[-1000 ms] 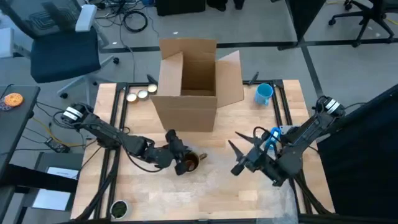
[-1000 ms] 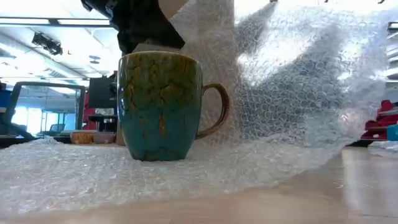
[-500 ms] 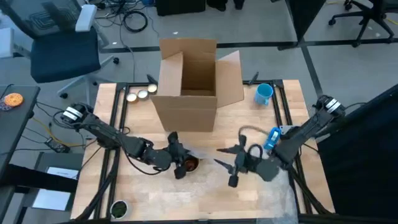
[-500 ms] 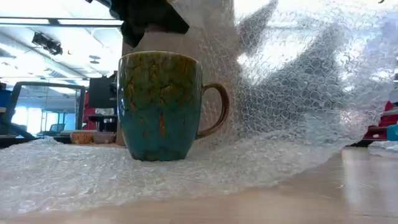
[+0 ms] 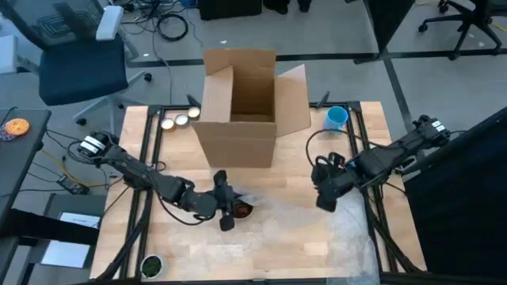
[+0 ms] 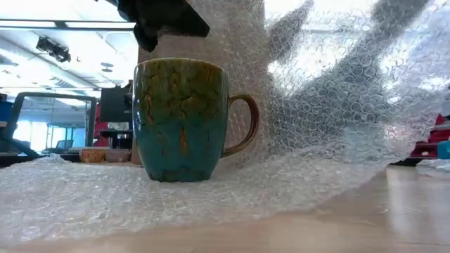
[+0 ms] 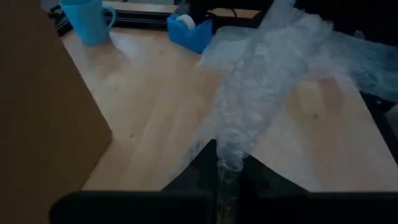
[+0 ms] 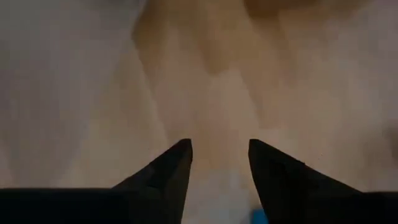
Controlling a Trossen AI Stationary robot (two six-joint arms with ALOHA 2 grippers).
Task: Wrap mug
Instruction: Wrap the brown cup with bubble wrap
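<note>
Down at table height, the teal and brown mug [image 6: 184, 119] stands upright on the bubble wrap [image 6: 330, 119], handle pointing away from the dark left gripper [image 6: 163, 17] that hangs just above its rim. The wrap lies flat under the mug and rises in a tall curtain behind it. The left wrist view settles the grip: the left gripper [image 7: 227, 168] is clamped on a gathered twist of that wrap [image 7: 261, 93], which fans out ahead of the fingers across the wooden table [image 7: 155, 106]. From above, the left gripper [image 5: 224, 207] sits right at the mug [image 5: 241, 210], touching or nearly so. Across the table, well apart from it, the right gripper [image 5: 324, 196] points down at bare wood; its wrist view shows both fingers [image 8: 169, 171] spread with nothing between them. Beyond the left gripper stands the open cardboard box [image 5: 245, 107], just behind the mug. Farther off, past the right gripper, a light blue cup [image 5: 337, 119] and a blue tape dispenser [image 7: 189, 28] sit near the table's far corner.
</note>
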